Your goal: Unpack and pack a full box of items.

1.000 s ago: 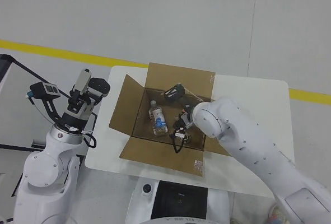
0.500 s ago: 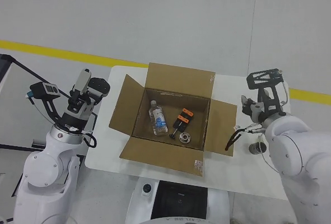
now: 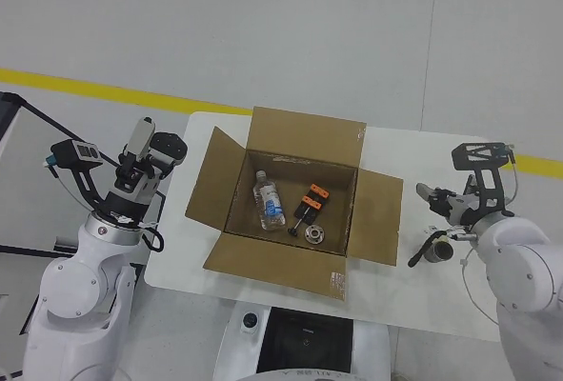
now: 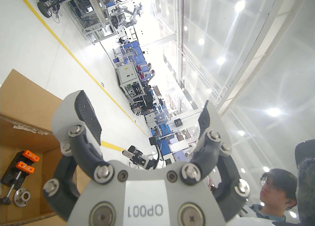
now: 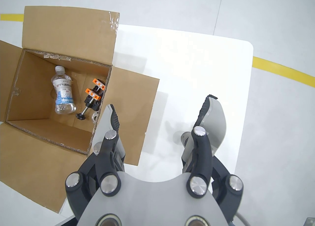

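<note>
Evidently, one item has just been unpacked. A second ago the right arm was plunged into the box (image 3: 305, 129), and it has since been swung out over the bench (image 3: 424, 152) on the robot's right side, well apart from the box. A small grey cylinder (image 3: 442, 250) is now seen lying on the bench there, near the right tool (image 5: 161, 104). It was already down half a second ago, and the arm has been drawn a little farther outward since. The unpacking can thus be judged as under way but not done. A bottle (image 3: 270, 202), an orange vice (image 3: 311, 200) and a metal flange (image 3: 313, 232) are left on the box floor, close together and unshifted across the frames.

The right tool's fingers are spread wide and nothing is held between them. The cylinder is seen below one finger, and whether it is touched cannot be told. The left tool (image 4: 145, 100) has not been moved. It is kept raised beside the box's left flap, pointed upward, its fingers likewise wide apart and empty.
</note>
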